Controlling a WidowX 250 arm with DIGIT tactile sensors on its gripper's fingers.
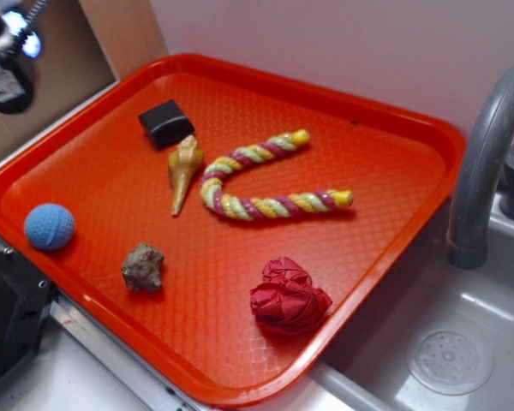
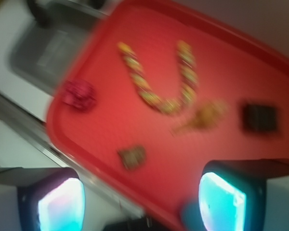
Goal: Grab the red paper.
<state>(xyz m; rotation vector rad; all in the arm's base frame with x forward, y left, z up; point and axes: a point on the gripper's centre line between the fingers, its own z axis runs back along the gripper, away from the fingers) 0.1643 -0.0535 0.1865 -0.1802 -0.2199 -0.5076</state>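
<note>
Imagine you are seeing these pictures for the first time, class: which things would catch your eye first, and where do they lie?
The bright orange-red tray fills most of the exterior view, beside a grey sink. On it, a striped rope bent into a U lies near the middle, and the red paper, a crumpled dark wad, sits near the tray edge nearest the sink. The gripper is open, well away from the paper, in the blurred wrist view.

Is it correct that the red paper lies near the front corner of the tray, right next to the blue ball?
Not quite. The red paper does lie near the front corner of the tray, but the blue ball is far from it, at the tray's left edge. The exterior view shows this: the nearest thing to the paper is the striped rope, and even that is apart.
</note>
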